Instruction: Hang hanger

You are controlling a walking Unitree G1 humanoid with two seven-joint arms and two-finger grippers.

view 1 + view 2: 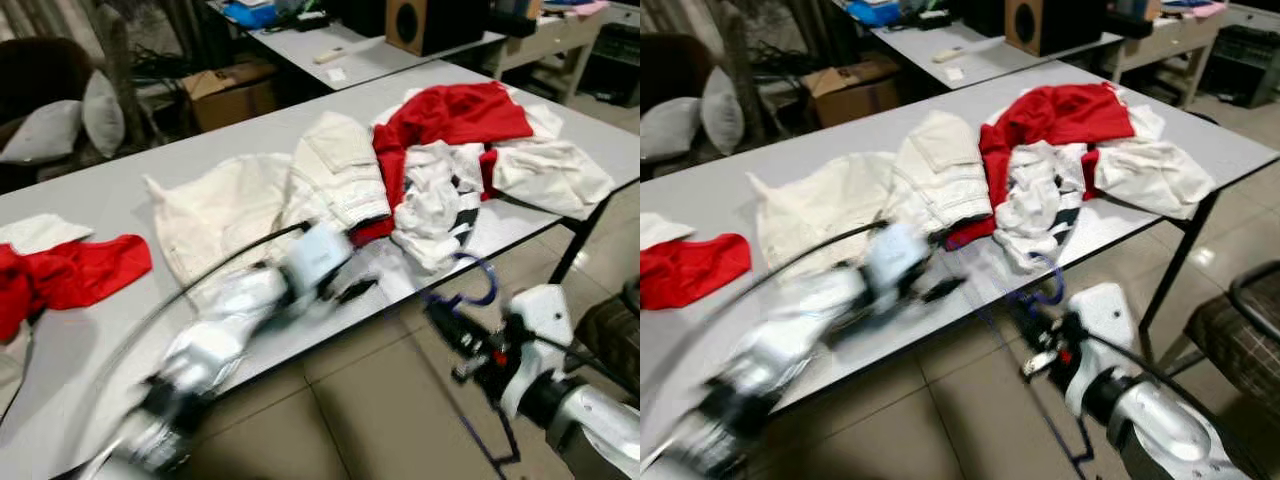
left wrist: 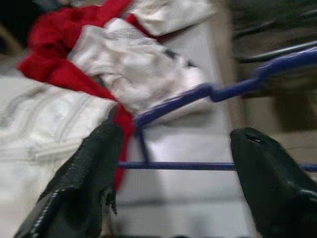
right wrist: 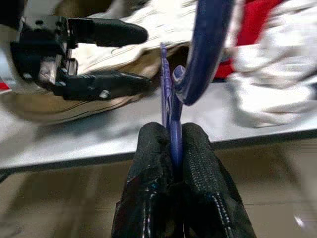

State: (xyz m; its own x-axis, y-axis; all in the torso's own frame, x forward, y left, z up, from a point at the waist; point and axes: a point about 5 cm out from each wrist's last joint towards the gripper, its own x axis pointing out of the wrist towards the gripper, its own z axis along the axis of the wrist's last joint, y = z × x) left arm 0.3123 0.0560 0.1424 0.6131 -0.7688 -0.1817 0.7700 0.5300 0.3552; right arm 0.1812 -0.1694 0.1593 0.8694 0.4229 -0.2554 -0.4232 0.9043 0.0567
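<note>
A blue hanger sits upright in my right gripper, which is shut on its thin frame just below the hook. In the left eye view the hook curls up in front of the grey table, with the right gripper below the table's front edge. My left gripper is open and blurred with motion. Its fingers stand short of the hanger's blue bar without closing on it. Over the table's near edge the left gripper reaches toward the hanger.
Clothes cover the table: a red garment, cream trousers, white pieces and a red cloth at the left. Behind stand a cardboard box, a second table and a speaker. A chair is at the right.
</note>
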